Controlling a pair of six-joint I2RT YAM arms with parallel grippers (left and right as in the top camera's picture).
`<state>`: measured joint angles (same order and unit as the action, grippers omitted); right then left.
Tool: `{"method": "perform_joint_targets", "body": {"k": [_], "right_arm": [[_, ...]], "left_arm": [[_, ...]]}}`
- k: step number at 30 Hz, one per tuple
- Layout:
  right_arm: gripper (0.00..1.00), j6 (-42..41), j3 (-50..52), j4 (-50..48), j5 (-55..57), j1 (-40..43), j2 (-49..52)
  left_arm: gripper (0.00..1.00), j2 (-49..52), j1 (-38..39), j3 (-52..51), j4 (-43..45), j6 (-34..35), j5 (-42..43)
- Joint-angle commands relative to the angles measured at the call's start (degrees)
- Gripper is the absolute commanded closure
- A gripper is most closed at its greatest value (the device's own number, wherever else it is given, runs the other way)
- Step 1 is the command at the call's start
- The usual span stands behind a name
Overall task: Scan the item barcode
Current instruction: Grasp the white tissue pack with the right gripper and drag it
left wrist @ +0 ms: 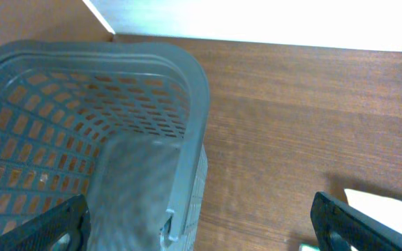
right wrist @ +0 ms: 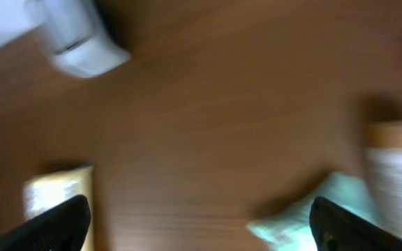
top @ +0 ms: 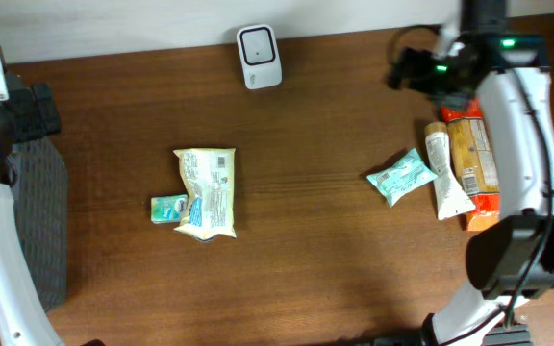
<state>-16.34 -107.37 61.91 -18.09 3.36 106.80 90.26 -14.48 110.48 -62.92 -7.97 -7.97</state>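
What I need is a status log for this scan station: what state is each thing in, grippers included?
barcode scanner: standing at the table's far edge.
yellow pouch: lying flat, overlapping the small teal packet.
crumpled teal packet: lying flat.
white tube: lying flat beside the orange pack.
grey basket: upright.
left gripper: jaws open, empty, above the basket.
right gripper: jaws open, empty.

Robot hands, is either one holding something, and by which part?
Nothing. The left hand is open above the grey plastic basket; the right hand is open above the brown wooden table.
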Motion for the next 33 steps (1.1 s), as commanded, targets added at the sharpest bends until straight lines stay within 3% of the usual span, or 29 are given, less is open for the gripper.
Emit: {"method": "perform_joint_targets", "body": {"k": [1, 6, 10, 15, 19, 20, 24, 25, 28, 31, 32, 33], "right_arm": [[0.02, -1.0, 3.5, -3.5, -10.4, -11.0, 4.9], [0.11, -7.7, 4.5, -8.7, -10.7, -27.1, 16.5], [0.14, -8.3, 4.5, -10.6, -13.7, -33.0, 22.4], [0.37, -10.6, 6.8, -11.8, -13.9, -38.7, 23.9], [0.48, -12.7, 9.4, -12.5, -13.9, -43.1, 23.9], [0.53, -12.7, 9.4, -11.8, -13.9, -43.1, 23.9], [0.91, -10.8, 9.4, -8.5, -12.9, -42.2, 23.8], [0.93, -8.0, 9.3, -7.2, -13.0, -41.1, 23.7], [0.93, 9.4, 6.5, 0.1, -11.6, -35.4, 23.6], [0.90, 21.6, 2.1, 4.9, -4.1, -29.0, 23.6], [0.74, 23.5, 0.5, 5.0, -1.7, -26.8, 23.6], [0.38, 23.4, -1.4, 5.5, -0.7, -24.6, 23.6]], "left_arm": [[0.01, -0.2, -0.2, 0.3, 0.2, -0.9, 0.0], [0.01, -0.2, -0.2, 0.3, 0.2, -0.9, 0.0], [0.01, -0.2, -0.2, 0.3, 0.2, -0.9, 0.0], [0.01, -0.2, -0.2, 0.3, 0.2, -0.9, 0.0], [0.01, -0.2, -0.2, 0.3, 0.2, -0.9, 0.0], [0.01, -0.2, -0.2, 0.3, 0.2, -0.9, 0.0], [0.01, -0.2, -0.2, 0.3, 0.2, -0.9, 0.0], [0.01, -0.2, -0.2, 0.3, 0.2, -0.9, 0.0], [0.01, -0.2, -0.2, 0.3, 0.2, -0.9, 0.0], [0.01, -0.2, -0.2, 0.3, 0.2, -0.9, 0.0], [0.01, -0.2, -0.2, 0.3, 0.2, -0.9, 0.0], [0.01, -0.2, -0.2, 0.3, 0.2, -0.9, 0.0]]}}
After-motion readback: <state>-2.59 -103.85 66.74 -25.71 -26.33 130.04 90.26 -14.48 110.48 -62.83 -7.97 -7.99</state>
